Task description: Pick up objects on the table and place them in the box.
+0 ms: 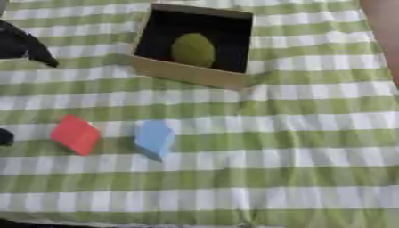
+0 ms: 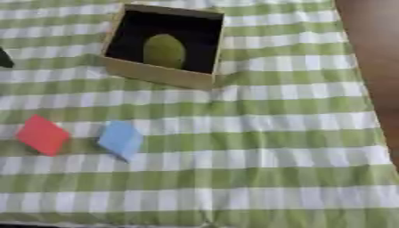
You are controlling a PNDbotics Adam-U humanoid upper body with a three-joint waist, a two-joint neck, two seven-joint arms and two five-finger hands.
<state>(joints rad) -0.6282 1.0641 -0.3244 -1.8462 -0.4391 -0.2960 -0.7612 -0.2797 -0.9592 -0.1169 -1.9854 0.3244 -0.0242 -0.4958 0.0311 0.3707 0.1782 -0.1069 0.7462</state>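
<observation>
Here, left hand (image 1: 23, 44) at upper left edge, finger state unclear, apart from box (image 1: 191, 73).

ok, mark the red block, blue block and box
red block (image 1: 75, 134), left eye view, top face
blue block (image 1: 153, 137), left eye view, top face
box (image 1: 187, 73), left eye view, near wall

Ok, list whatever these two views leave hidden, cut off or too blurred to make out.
- Left hand: cut off by the left edge in the left eye view; fingers unreadable.
- Right hand: in neither view.
- Small dark shape: cut by the left edge, unidentifiable.
- Green object in the box: blurred, only a rounded form.
- Red block, blue block: faces blurred.
</observation>
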